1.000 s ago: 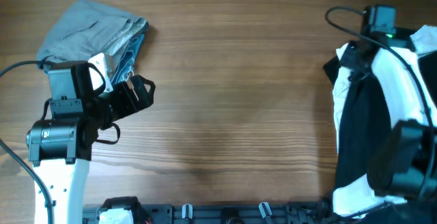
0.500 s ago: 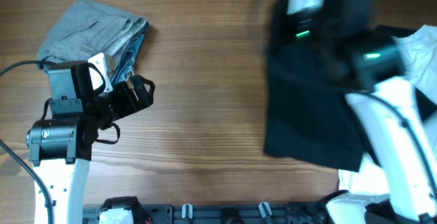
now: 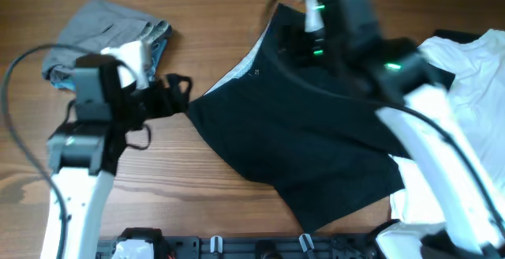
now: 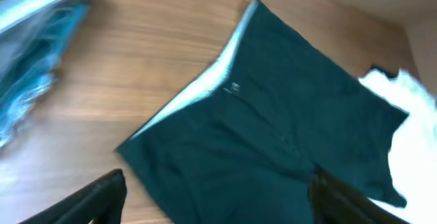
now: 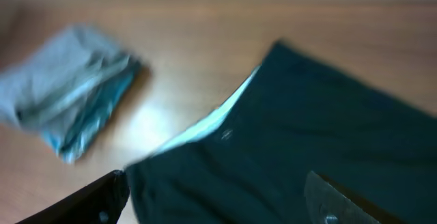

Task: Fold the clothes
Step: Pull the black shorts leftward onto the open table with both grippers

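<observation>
Hanging wide open over the black shorts [image 3: 316,156], spread out apparently for folding: left gripper [image 4: 218,179] at their left corner, right gripper [image 5: 216,177] near their waistband [image 3: 241,71]. Folded grey pile [image 3: 95,26] left of them.

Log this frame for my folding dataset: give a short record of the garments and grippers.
black shorts: spread out mid-table, pale waistband lining along upper-left edge
grey and denim pile: folded, far left
white T-shirt: right edge, crumpled
left gripper: open, at the shorts' left corner
right gripper: open, above the shorts
</observation>
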You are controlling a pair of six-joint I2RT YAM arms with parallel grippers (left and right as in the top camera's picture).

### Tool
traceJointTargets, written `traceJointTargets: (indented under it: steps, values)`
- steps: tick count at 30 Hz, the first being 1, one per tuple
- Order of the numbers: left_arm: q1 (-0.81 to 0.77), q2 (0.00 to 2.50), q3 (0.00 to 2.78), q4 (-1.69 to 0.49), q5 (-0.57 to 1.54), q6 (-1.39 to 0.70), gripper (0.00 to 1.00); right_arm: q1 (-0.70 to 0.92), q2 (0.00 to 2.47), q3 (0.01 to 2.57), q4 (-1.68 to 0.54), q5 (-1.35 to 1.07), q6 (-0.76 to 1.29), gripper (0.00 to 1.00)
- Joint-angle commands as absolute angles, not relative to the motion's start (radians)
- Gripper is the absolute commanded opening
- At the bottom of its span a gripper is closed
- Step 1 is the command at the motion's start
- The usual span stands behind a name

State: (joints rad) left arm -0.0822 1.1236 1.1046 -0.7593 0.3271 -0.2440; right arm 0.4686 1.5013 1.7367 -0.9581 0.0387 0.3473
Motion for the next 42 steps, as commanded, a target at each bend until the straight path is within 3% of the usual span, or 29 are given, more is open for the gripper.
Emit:
traceJointTargets:
  steps: [1, 6, 11, 13, 16, 17, 21, 25, 27, 29, 31, 32, 33, 35, 36, 38, 42]
  values:
    - [-0.255, 1.325, 1.119, -0.63, 0.179, -0.186, 0.8, 0.408, 1.386, 1.763, -0.994, -0.009, 0.382, 0.87]
    - [-0.365, 1.777, 1.119, -0.284, 0.11, -0.16, 0.83, 0.392, 1.344, 1.763, -1.145, -0.009, 0.405, 0.87]
    - [-0.366, 1.977, 1.119, -0.201, 0.11, -0.16, 0.76, 0.392, 1.345, 1.763, -1.217, -0.009, 0.422, 0.88]
    - [-0.366, 2.003, 1.119, -0.209, 0.11, -0.16, 0.6, 0.392, 1.345, 1.763, -1.221, -0.008, 0.422, 0.88]
    - [-0.359, 2.009, 1.119, -0.255, 0.071, -0.162, 0.08, 0.392, 1.347, 1.762, -1.221, -0.008, 0.422, 0.88]
    - [-0.342, 2.009, 1.119, -0.299, -0.019, -0.191, 0.04, 0.392, 1.352, 1.761, -1.222, -0.004, 0.422, 0.89]
    - [-0.182, 1.981, 1.119, -0.45, -0.289, -0.313, 0.04, 0.392, 1.399, 1.759, -1.271, 0.01, 0.435, 0.89]
    - [0.037, 1.884, 1.119, -0.484, -0.072, -0.352, 0.04, 0.391, 1.512, 1.758, -1.364, 0.059, 0.527, 0.89]
    - [0.071, 1.821, 1.119, -0.504, -0.004, -0.344, 0.04, 0.391, 1.58, 1.752, -1.374, 0.059, 0.535, 0.89]
    - [0.065, 1.768, 1.119, -0.514, 0.039, -0.333, 0.11, 0.389, 1.637, 1.734, -1.372, 0.059, 0.553, 0.91]
    - [0.048, 1.688, 1.119, -0.535, 0.099, -0.295, 0.26, 0.362, 1.72, 1.698, -1.361, 0.059, 0.549, 0.9]
    - [0.034, 1.631, 1.119, -0.555, 0.112, -0.295, 0.35, 0.337, 1.769, 1.679, -1.343, 0.059, 0.538, 0.72]
    - [0.023, 1.584, 1.119, -0.573, 0.113, -0.295, 0.4, 0.308, 1.816, 1.664, -1.315, 0.052, 0.505, 0.62]
    - [0.001, 1.491, 1.12, -0.612, 0.116, -0.296, 0.47, 0.251, 1.911, 1.651, -1.244, -0.042, 0.405, 0.4]
    - [-0.011, 1.445, 1.119, -0.633, 0.117, -0.295, 0.5, 0.233, 1.946, 1.651, -1.224, -0.109, 0.351, 0.24]
    - [-0.041, 1.36, 1.119, -0.675, 0.117, -0.296, 0.56, 0.2, 2.049, 1.651, -1.177, -0.155, 0.333, 0.04]
    - [-0.111, 1.283, 1.119, -0.746, 0.116, -0.295, 0.67, 0.162, 2.204, 1.647, -1.126, -0.159, 0.383, 0.04]
